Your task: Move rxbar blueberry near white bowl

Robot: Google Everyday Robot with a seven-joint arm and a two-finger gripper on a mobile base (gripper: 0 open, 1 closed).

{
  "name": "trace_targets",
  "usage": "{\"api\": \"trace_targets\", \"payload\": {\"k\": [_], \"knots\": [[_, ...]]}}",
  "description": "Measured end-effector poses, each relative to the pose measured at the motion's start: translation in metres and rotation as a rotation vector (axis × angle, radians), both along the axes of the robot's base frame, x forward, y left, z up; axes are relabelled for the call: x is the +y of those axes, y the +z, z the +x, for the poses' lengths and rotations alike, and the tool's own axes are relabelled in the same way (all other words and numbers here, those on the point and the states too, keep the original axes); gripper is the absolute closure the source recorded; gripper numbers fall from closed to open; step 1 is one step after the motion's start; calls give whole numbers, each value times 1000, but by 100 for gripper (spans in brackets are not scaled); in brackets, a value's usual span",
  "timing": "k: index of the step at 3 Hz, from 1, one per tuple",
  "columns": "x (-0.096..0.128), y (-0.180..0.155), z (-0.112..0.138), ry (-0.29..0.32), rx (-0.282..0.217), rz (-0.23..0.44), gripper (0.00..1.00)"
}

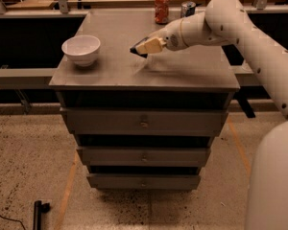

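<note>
The white bowl point(81, 50) sits on the left part of the grey cabinet top point(115, 68). My gripper point(143, 47) reaches in from the right and hovers just above the middle of the top, to the right of the bowl. Its cream fingers are shut on a small dark flat thing, the rxbar blueberry point(135, 51), of which only the end sticks out at the fingertips. A clear gap of bare top lies between the bar and the bowl.
A red can point(162, 7) and a blue-silver can point(187, 8) stand at the back edge of the top. The cabinet has three drawers point(144, 124) below. My white arm point(249, 32) crosses the right side. A dark tool point(37, 211) lies on the floor.
</note>
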State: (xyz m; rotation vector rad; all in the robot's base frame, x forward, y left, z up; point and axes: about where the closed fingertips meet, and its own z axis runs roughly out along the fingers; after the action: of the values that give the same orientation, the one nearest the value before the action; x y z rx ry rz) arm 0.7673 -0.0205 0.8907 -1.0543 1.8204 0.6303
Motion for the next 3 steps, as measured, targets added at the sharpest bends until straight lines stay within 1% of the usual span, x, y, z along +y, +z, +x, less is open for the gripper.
{"api": "trace_targets", "payload": {"k": [1,2,3], "knots": [[41,1,-10,106,26,24,83],[74,-2,-16,191,38,37,60],[102,-10,-20,267,49,47,36]]}}
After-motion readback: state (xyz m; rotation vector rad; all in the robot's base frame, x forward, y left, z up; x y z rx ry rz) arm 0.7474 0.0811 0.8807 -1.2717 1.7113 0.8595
